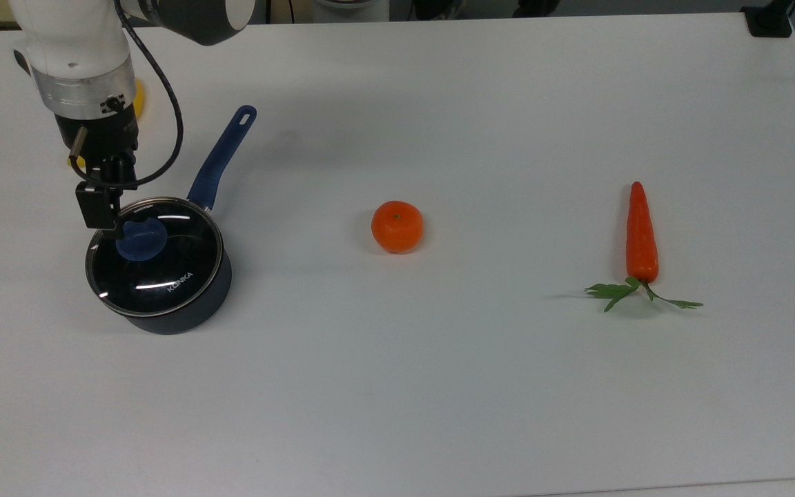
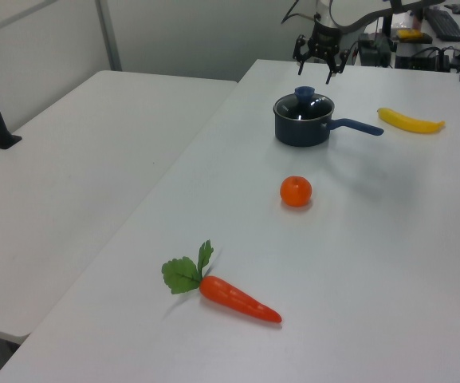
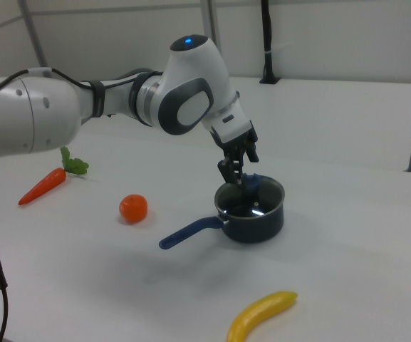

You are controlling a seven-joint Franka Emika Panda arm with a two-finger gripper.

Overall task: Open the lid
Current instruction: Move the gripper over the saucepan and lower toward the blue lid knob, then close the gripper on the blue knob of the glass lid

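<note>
The lid (image 1: 163, 266) is a clear glass disc with a metal rim and white "KONKA" lettering. It lies flat on the dark saucepan (image 1: 183, 314) at the top view's left, its blue knob (image 1: 141, 239) upright. In the left view the lid (image 2: 307, 103) caps the pan, and the right view shows the knob (image 3: 252, 184) too. My gripper (image 1: 104, 207) hangs open just above and behind the knob, not touching it. In the left view the gripper (image 2: 313, 70) shows its fingers spread above the knob. In the right view the gripper (image 3: 237, 167) points down at the pan.
The pan's blue handle (image 1: 221, 153) points to the table's far side. A yellow banana (image 2: 410, 121) lies beyond the pan, partly behind the arm in the top view. An orange (image 1: 397, 226) sits mid-table and a carrot (image 1: 641, 235) lies at the top view's right.
</note>
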